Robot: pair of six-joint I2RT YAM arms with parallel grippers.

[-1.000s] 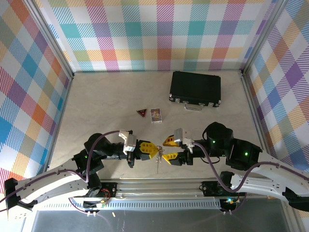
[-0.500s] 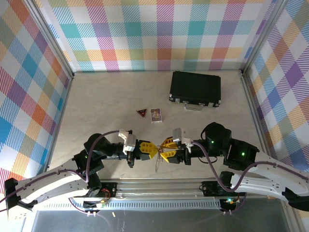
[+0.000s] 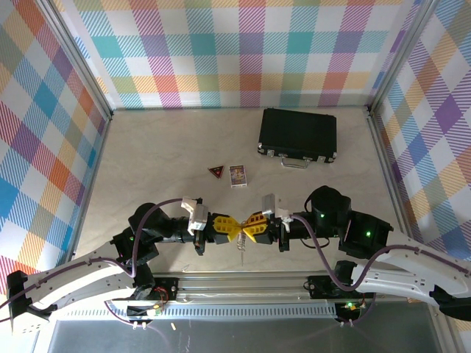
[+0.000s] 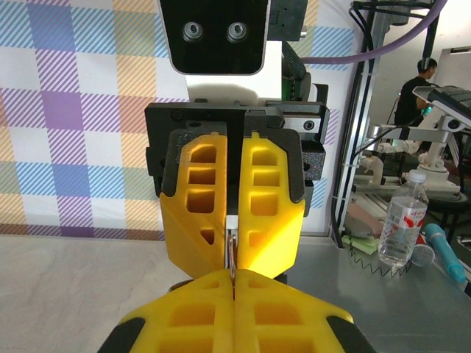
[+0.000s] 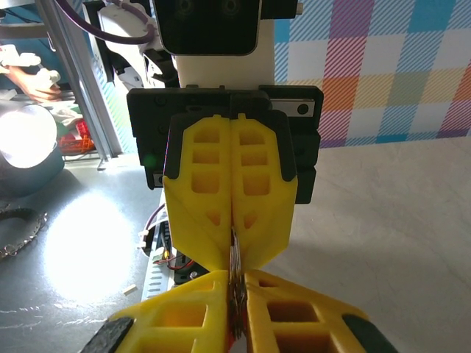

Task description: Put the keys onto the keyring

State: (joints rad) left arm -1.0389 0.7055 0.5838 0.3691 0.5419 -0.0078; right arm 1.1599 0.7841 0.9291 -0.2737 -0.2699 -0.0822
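Both pairs of jaws clamped on the keyring over marbled beige table, plaid walls.

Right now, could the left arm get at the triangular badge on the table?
Probably, path-wise: bare table lies between the left gripper and the badge. But it's shut on the keyring, tip to tip with the right gripper, so it must release first.

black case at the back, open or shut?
Shut. The black case lies flat with its lid down all round, its metal handle on the near side.
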